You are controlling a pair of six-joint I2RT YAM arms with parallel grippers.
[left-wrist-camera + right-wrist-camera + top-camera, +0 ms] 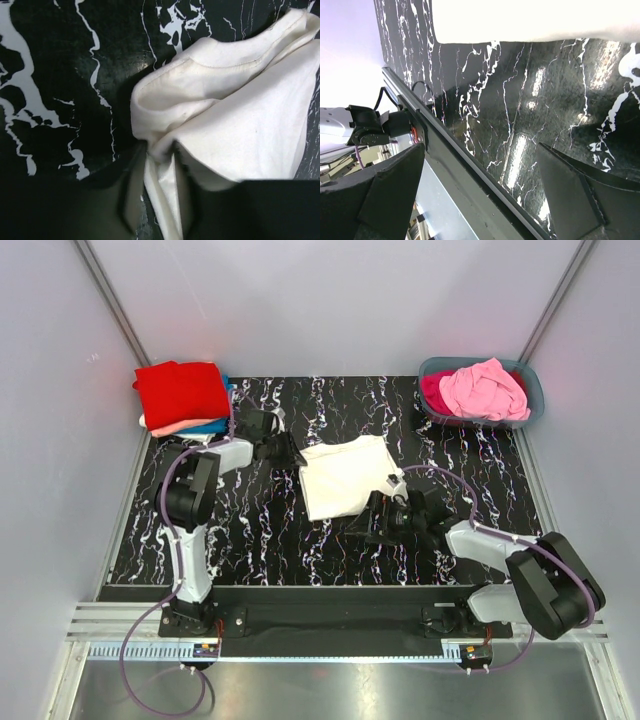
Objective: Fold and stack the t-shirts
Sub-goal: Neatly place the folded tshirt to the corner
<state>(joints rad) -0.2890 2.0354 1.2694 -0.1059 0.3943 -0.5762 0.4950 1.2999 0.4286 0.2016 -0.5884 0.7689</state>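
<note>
At table centre on the black white-veined marble-pattern tabletop (250, 530) lies a large cream cloth t-shirt (345, 475), partly folded into a rough rectangle, with loose folds along its far edge. The left gripper (292, 454) is at the shirt's far-left corner. In the left wrist view its two dark fingers (130, 195) are pinched together on a bunched fold of the cream cloth t-shirt (240, 125), with cloth running down between them, so the left gripper (160, 192) is clamped on the shirt. A stitched hem curls just above the pinch, and the tabletop (60, 75) shows to the left.

The right gripper (383, 522) sits low just beside the shirt's near-right edge. In the right wrist view the right gripper (480, 195) has its dark fingers (385, 195) spread wide apart over the tabletop (530, 115). The edge of the cream cloth t-shirt (535, 20) lies ahead of the fingertips, not touching them.

In the far-left corner is a stack of folded shirts: a red folded t-shirt (182, 392) on top, a salmon t-shirt (185, 427) edge under it and a blue t-shirt (216, 425) edge showing lower.

In the far-right corner stands a grey-blue plastic tub (532, 405). It holds a crumpled pink t-shirt (485, 388) on top of a magenta t-shirt (434, 390), both unfolded.
</note>
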